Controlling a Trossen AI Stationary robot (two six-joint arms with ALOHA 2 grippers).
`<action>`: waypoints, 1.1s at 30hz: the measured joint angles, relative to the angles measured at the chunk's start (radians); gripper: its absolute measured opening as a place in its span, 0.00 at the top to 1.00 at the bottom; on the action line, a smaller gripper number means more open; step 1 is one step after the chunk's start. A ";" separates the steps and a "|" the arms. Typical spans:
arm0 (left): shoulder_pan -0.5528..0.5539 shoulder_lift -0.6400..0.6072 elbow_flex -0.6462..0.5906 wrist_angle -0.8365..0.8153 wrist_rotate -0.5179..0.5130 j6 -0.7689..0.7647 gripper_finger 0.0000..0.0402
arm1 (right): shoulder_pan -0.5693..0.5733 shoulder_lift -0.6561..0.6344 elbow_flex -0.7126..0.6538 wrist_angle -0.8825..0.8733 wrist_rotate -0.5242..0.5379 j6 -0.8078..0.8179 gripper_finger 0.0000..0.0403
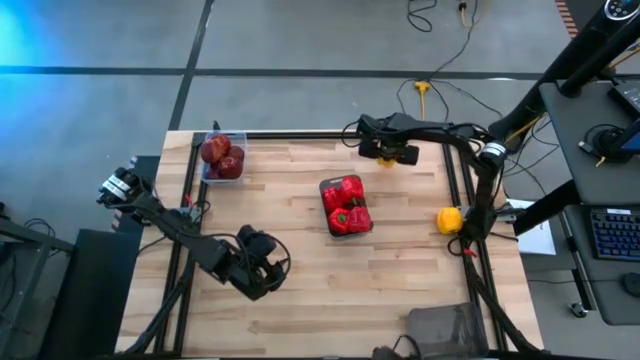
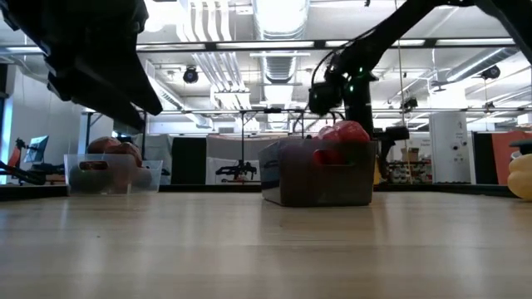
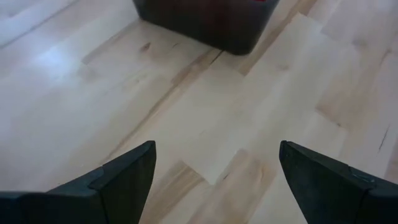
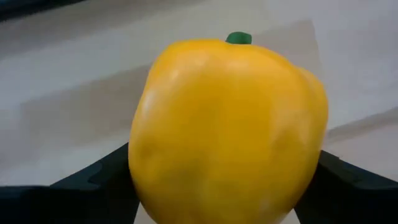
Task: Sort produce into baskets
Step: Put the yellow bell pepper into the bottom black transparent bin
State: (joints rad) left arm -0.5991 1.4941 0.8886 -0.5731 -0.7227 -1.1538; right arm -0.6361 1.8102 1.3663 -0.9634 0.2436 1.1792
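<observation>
Right pincer (image 4: pixel 224 186) grasps a yellow pepper (image 4: pixel 227 130) at table's 1 o'clock edge. Left pincer (image 3: pixel 214 180), released, hovers at 7 o'clock.

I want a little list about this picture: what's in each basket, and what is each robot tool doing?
clear bin: at the table's far left corner, holds dark red apples
mesh bin: mid-table, full of red bell peppers
second mesh bin: near right edge, looks empty
right tool: at the far edge, shut on a yellow bell pepper
other yellow pepper: loose by the right edge
left tool: open, empty, above bare wood at near left
</observation>
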 joint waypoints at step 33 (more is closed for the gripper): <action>0.181 -0.007 -0.001 0.354 0.077 0.584 0.19 | 1.623 -0.287 -0.009 -0.190 -0.199 0.760 0.24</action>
State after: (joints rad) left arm -0.4177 1.4868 0.8875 -0.2195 -0.6454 -0.5695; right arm 0.9874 1.5231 1.3575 -1.1531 0.0451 1.9394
